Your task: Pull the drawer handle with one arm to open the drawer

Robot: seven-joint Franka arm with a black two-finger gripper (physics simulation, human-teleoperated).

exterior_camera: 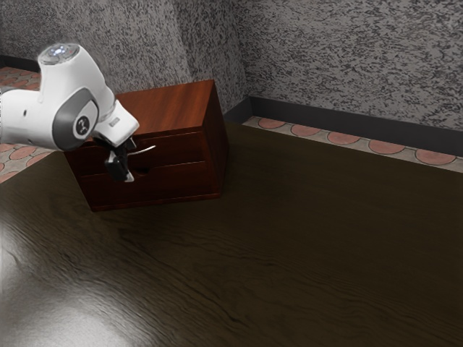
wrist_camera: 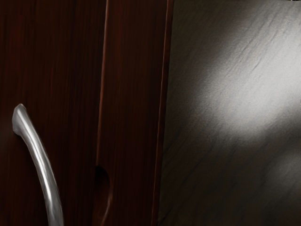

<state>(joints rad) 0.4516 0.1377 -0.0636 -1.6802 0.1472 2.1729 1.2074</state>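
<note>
Exterior view puts the curved silver metal drawer handle (exterior_camera: 147, 150) on the upper drawer front (exterior_camera: 177, 144) of a reddish-brown wooden cabinet (exterior_camera: 181, 108), which stands at the far side of the dark wood-grain table (exterior_camera: 289, 253), toward the exterior view's left. My black two-finger gripper (exterior_camera: 121, 168) sits right at the end of that handle nearer the arm, against the cabinet's face. I cannot tell whether it is spread or closed on the bar. From the wrist camera, the handle (wrist_camera: 36, 160) arcs just beside my hand over the dark panel.

I judge this to be the reach-and-grasp step. The drawer front looks level with the cabinet face, so the pull seems not yet begun. Next I would want a confirmed pinch on the bar, then a straight draw away from the cabinet. Nothing of the drawer's inside is exposed, so I cannot say what it holds.
</note>
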